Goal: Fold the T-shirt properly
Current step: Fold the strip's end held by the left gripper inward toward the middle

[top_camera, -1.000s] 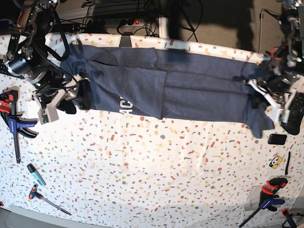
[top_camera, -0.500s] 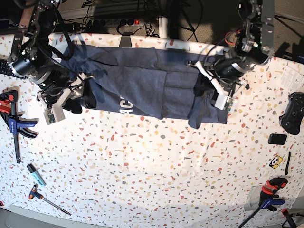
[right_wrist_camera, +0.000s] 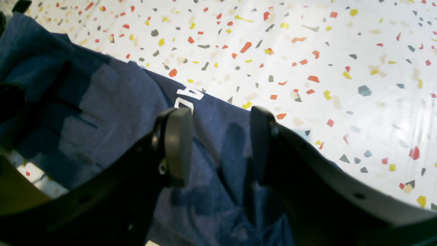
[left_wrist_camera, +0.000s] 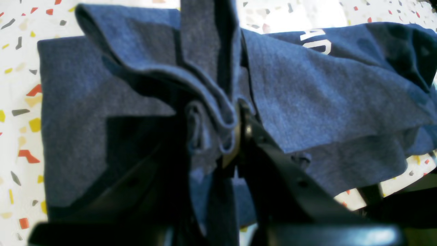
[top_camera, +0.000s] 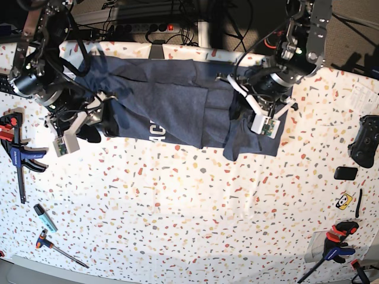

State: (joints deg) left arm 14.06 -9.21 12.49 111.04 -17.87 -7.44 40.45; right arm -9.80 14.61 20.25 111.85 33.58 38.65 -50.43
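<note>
The shirt (top_camera: pixel 172 103) lies as a long dark-blue band across the far part of the speckled table (top_camera: pixel 195 219), its near edge showing a bit of white lettering (top_camera: pixel 157 133). Its end on the base view's right is lifted and carried inward over the rest, so a doubled flap (top_camera: pixel 249 136) hangs down toward the near edge.

The left gripper (left_wrist_camera: pixel 218 136) is over that flap — its jaws are pressed together on a bunched fold of the shirt, with cloth gathered in pleats right at the pinch and draping away on both sides. In the left wrist view the layer below lies flat on the table, and part of the white print (left_wrist_camera: pixel 315 39) shows at the upper right.

The right gripper (right_wrist_camera: pixel 218 150) is at the other end of the shirt, on the base view's left. Its jaws stand spread, with nothing between the pads (right_wrist_camera: pixel 177 150); the shirt lies beneath them, wrinkled — whether the tips touch it cannot be told. The white print (right_wrist_camera: pixel 187 97) sits just beyond the tips, at the shirt's edge.

Around the table: a blue and orange clamp (top_camera: pixel 18 151) at the left edge, a marker (top_camera: pixel 44 217) and a small T-handled tool (top_camera: pixel 56 247) near the front left, a game controller (top_camera: pixel 364 141) and a small black block (top_camera: pixel 345 173) at the right, another clamp (top_camera: pixel 331 248) at the front right.
</note>
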